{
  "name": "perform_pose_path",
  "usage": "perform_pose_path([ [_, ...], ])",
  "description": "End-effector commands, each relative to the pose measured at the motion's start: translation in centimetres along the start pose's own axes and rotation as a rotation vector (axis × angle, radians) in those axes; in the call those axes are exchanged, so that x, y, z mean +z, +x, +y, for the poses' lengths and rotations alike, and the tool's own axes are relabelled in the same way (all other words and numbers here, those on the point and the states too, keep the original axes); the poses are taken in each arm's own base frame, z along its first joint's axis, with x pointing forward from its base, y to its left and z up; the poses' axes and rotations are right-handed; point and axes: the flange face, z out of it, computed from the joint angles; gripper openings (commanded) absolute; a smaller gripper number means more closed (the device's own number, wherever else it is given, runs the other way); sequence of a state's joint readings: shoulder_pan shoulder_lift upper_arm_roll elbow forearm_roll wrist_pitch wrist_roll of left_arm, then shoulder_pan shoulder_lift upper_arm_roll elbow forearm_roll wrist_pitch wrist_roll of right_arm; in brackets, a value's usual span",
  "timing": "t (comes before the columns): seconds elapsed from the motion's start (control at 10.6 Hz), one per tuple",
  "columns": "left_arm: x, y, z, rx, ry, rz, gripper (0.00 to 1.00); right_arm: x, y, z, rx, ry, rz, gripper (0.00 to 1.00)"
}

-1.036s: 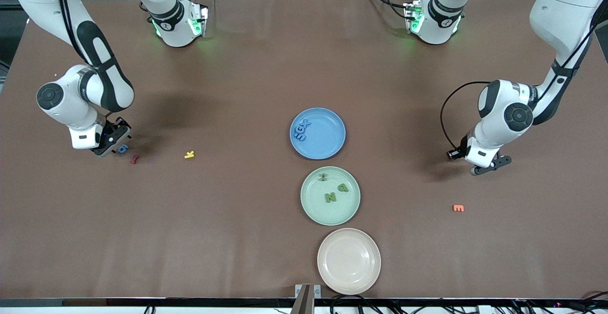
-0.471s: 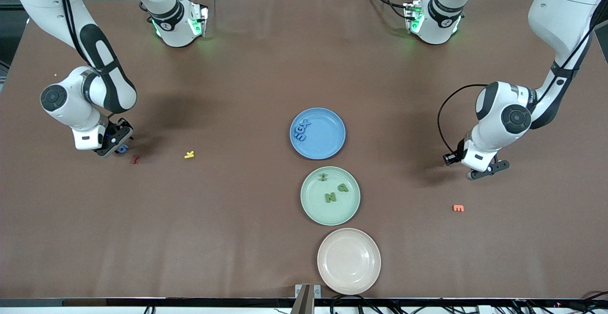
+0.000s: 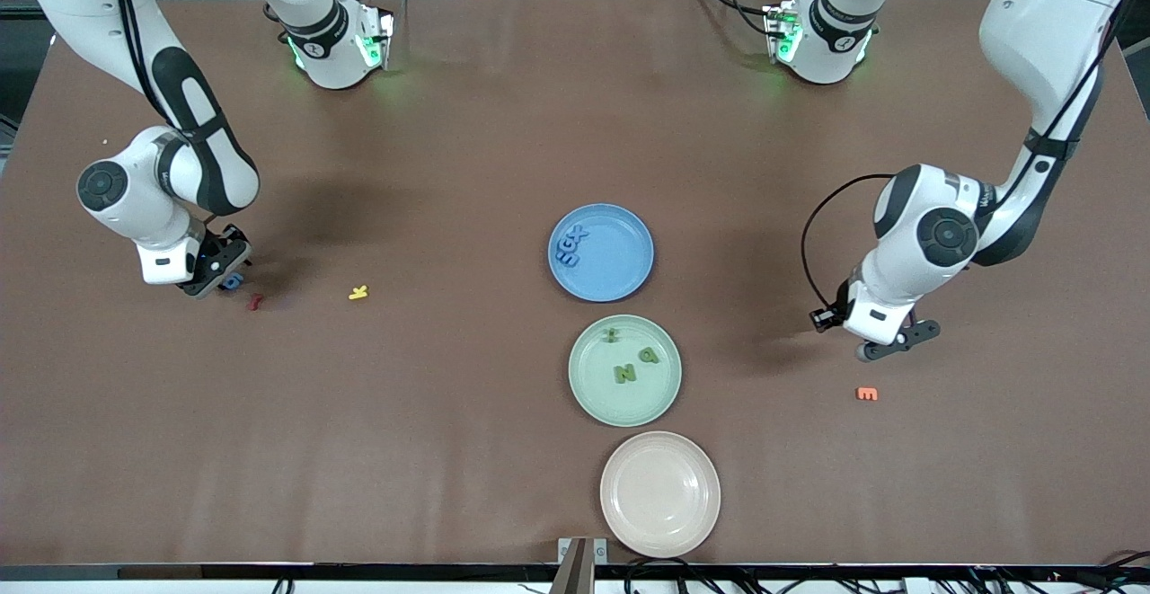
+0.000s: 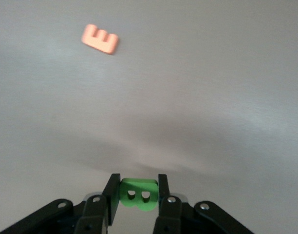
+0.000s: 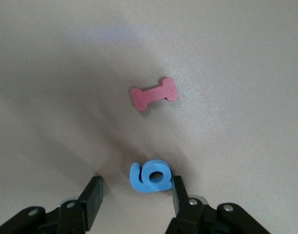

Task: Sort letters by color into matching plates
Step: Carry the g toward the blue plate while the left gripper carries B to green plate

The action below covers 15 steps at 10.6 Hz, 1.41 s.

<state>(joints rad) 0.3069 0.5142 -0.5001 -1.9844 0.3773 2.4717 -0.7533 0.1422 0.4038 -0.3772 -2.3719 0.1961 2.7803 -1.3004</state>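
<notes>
My left gripper (image 3: 891, 347) is shut on a green letter B (image 4: 138, 194) and holds it above the table between the green plate (image 3: 667, 392) and the orange letter. The green plate holds three green letters (image 3: 626, 371). The blue plate (image 3: 620, 252) holds three blue letters (image 3: 570, 245) by its rim. My right gripper (image 3: 216, 279) is low at the table, open, its fingers (image 5: 93, 195) around a blue letter (image 5: 150, 177) that lies flat and touches one finger; the blue letter also shows in the front view (image 3: 234, 282).
A red letter (image 3: 255, 302) lies just beside the blue letter, also in the right wrist view (image 5: 154, 94). A yellow k (image 3: 358, 292) lies nearer the plates. An orange letter E (image 3: 867, 394) lies near my left gripper. A beige-pink plate (image 3: 660, 493) sits nearest the camera.
My left arm has carried the green letter toward the plates and a little nearer the camera. My right gripper settled slightly over the blue letter.
</notes>
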Motion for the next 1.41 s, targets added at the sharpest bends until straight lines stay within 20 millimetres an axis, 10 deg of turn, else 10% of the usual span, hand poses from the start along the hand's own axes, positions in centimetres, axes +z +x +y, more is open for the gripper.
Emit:
perform_pose_path([
  [0.0,-0.8,-0.5,4.9,0.005,-0.013,0.019,0.0,0.3,0.3,0.2,-0.023,-0.013,0.006,0.52],
  [0.57,-1.4,-5.3,20.0,-0.045,-0.145,0.003,0.0,-0.4,0.8,1.2,0.0,-0.033,0.031,0.23],
  [1.32,0.9,-8.7,26.7,-0.128,-0.154,0.011,0.0,-6.0,2.8,3.3,0.006,0.047,0.088,0.03],
])
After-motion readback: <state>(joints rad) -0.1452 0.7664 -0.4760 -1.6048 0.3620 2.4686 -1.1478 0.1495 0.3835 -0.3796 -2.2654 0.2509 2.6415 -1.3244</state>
